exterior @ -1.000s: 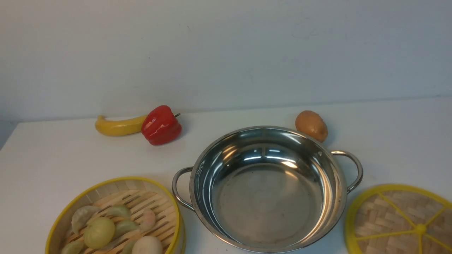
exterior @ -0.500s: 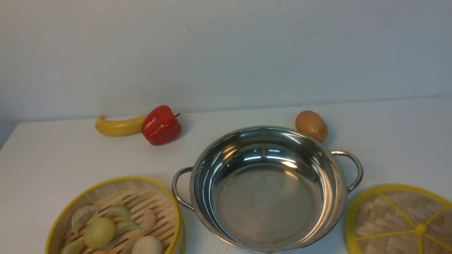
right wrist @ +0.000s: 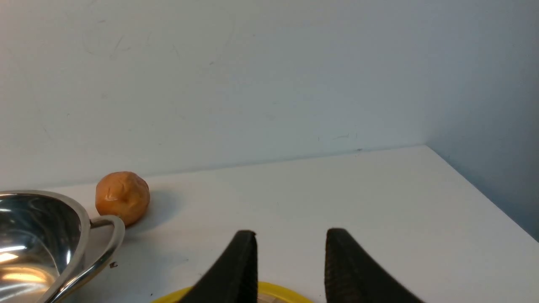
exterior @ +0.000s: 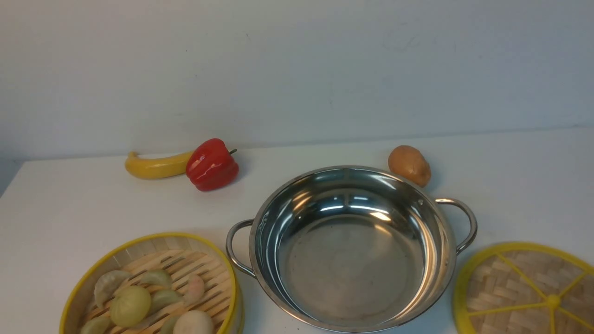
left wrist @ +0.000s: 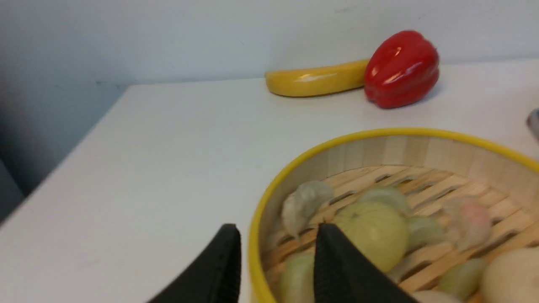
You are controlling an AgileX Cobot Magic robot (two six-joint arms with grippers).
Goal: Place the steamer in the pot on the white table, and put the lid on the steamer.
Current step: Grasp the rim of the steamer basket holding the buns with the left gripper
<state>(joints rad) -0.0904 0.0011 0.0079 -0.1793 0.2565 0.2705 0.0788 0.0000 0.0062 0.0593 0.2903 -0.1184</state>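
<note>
The pot (exterior: 287, 204), a wide shiny steel one with two loop handles, stands empty at the middle of the white bench (exterior: 93, 199). The steamer (exterior: 158, 242) sits on the bench just beside the pot's left handle, at the near left. Its slatted floor carries pale green and white dumplings and buns (exterior: 130, 304), and the front view cuts off its near side. The lid (exterior: 510, 287), a flat woven disc with yellow rim and spokes, lies on the bench at the near right, close to the pot's right handle and apart from the steamer. Neither arm shows in the front view. In the left wrist view, the left tool (left wrist: 278, 229) is held well above the bench, short of the steamer, with its jaws apart. Both black fingers are in the air on the near side of the basket. A gap shows between the two fingers, so the tool is open and is short of the rim. In the right wrist view, the right tool (right wrist: 291, 232) is also open. Its two dark fingers are spread above the lid's yellow rim and nothing is between them. At the back of the bench, a banana (exterior: 155, 166) lies touching a red bell pepper (exterior: 211, 164) on the left. A potato (exterior: 409, 165) sits just behind the pot's far right rim.
</note>
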